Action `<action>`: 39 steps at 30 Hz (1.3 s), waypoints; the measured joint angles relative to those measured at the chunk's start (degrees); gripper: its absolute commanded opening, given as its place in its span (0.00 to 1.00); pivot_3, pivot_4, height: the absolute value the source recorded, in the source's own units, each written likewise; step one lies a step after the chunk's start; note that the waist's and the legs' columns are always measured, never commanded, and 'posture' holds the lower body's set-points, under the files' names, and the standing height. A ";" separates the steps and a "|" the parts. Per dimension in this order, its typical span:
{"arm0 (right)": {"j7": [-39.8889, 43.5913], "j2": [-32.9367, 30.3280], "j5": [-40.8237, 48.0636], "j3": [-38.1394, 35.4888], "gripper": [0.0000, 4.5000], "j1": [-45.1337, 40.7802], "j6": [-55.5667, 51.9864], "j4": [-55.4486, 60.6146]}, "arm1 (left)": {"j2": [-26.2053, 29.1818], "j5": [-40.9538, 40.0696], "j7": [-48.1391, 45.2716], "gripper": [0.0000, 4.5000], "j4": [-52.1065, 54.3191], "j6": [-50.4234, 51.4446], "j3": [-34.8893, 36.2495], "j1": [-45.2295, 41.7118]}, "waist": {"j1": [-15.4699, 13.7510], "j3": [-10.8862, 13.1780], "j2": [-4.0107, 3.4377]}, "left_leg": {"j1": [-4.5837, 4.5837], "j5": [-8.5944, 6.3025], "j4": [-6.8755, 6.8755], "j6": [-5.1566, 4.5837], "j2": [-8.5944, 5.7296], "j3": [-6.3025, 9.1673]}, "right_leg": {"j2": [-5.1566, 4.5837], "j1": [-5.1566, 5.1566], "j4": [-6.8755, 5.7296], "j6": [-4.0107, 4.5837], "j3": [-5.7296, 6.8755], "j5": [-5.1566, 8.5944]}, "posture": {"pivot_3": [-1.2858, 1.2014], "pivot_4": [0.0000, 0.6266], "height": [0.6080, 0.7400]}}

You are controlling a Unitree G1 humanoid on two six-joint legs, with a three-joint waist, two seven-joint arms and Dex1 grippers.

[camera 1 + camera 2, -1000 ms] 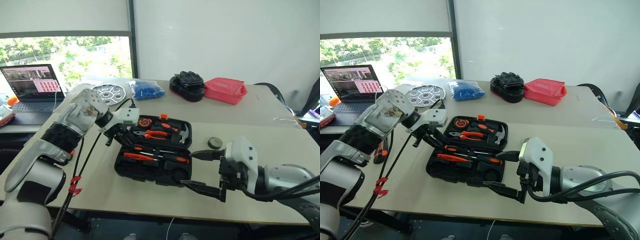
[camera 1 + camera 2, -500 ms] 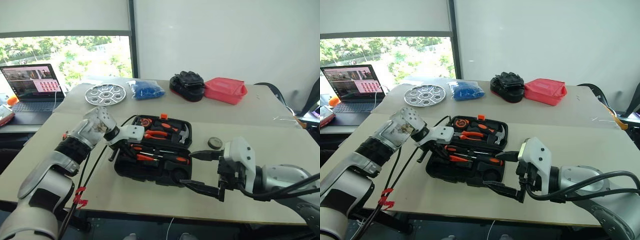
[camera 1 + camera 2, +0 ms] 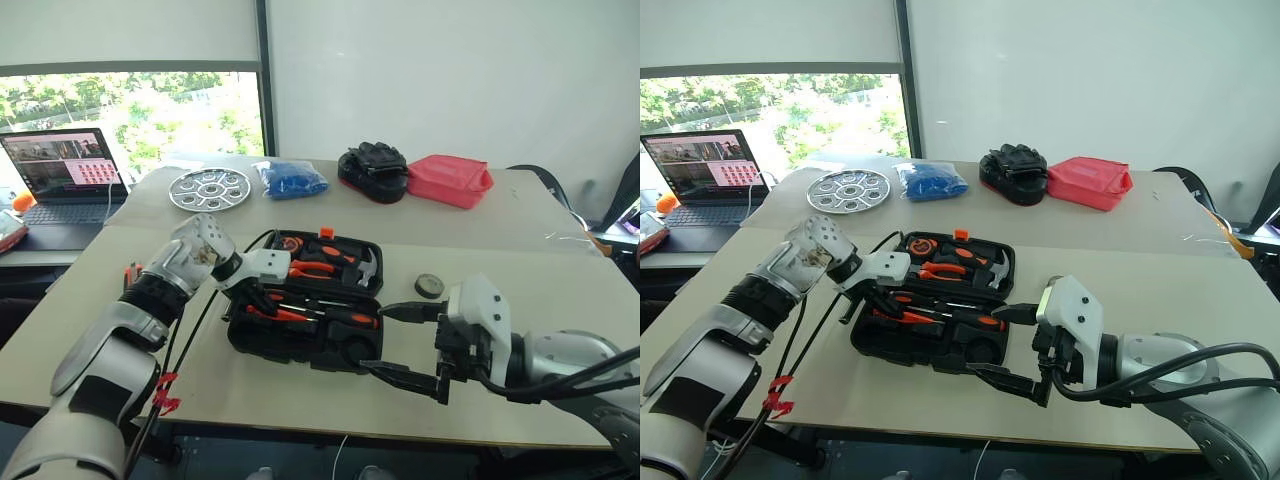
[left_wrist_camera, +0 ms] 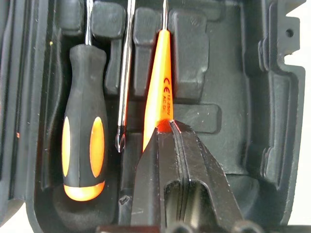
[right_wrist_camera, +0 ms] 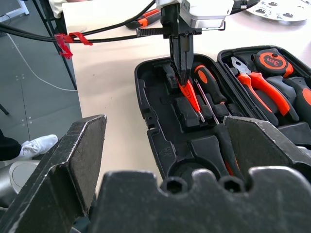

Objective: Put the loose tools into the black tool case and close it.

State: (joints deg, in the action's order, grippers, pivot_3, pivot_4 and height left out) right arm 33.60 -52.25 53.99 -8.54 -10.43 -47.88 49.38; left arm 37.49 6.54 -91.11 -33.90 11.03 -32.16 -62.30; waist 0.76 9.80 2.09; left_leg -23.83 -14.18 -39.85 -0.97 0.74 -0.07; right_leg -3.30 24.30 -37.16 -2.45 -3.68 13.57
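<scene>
The black tool case (image 3: 296, 347) lies open on the table in front of me. Its far half holds pliers, a hammer and other tools. My left gripper (image 4: 170, 128) points down into the near half, shut on the handle end of the slim orange tester screwdriver (image 4: 163, 92), which lies in a moulded slot. An orange-and-black screwdriver (image 4: 83, 141) rests in the slot beside it. My right gripper (image 3: 375, 338) hangs open at the case's front right corner, holding nothing. A round dark thing (image 3: 430, 286) sits on the table right of the case. Another orange-and-black tool (image 5: 146, 19) lies on the table left of the case.
At the back of the table are a silver metal tray (image 3: 208, 187), a blue bag (image 3: 292, 180), a lumpy black bundle (image 3: 373, 170) and a pinkish-red container (image 3: 450, 180). A laptop (image 3: 65, 170) stands open at far left.
My left gripper has come down into the case's near half onto the tester screwdriver. The right arm has kept still.
</scene>
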 measured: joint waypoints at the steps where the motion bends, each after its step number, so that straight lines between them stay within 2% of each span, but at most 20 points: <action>1: 0.00 0.00 0.00 0.00 1.00 0.03 0.00 0.00 | -0.14 0.13 0.08 0.01 -0.14 -0.35 0.00 0.00 | -0.01 0.00 0.00 | 0.01 0.00 0.00 0.00 0.00 0.00 | 0.00 -0.01 0.00 0.00 0.00 0.00 | 0.52 0.24 1.00; 13: 0.07 0.03 0.00 0.00 1.00 0.04 0.01 0.00 | -1.90 1.01 0.65 0.01 -2.97 -1.97 1.89 0.00 | -0.36 0.00 0.00 | 0.03 0.00 -0.15 0.00 -0.01 -0.01 | -0.01 -0.09 -0.04 -0.06 0.00 -0.06 | 0.52 0.24 1.00; 21: 0.04 0.07 0.11 0.00 1.00 -0.19 0.01 -0.01 | -1.10 -2.04 -1.00 0.01 -2.82 1.95 3.76 -0.70 | -0.04 0.00 0.00 | 0.00 0.00 -0.09 -0.01 0.00 0.03 | 0.00 -0.04 -0.01 -0.06 0.00 -0.06 | 0.52 0.24 1.00; 39: -0.11 0.10 0.38 0.00 1.00 -0.32 0.00 -0.02 | -2.51 2.14 2.18 0.01 -2.77 -4.68 4.24 0.71 | -0.05 0.00 0.00 | 0.01 0.00 -0.10 -0.01 0.00 0.01 | -0.01 -0.06 0.00 -0.06 0.00 -0.06 | 0.52 0.24 1.00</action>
State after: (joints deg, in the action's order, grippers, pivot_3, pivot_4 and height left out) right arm 33.49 -52.15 54.36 -8.53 -10.75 -47.87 49.36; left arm 34.99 8.68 -88.93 -36.67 6.35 -27.92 -61.59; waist 0.71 9.80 2.09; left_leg -23.81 -14.18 -39.95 -0.98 0.74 -0.05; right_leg -3.31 24.24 -37.16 -2.51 -3.68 13.51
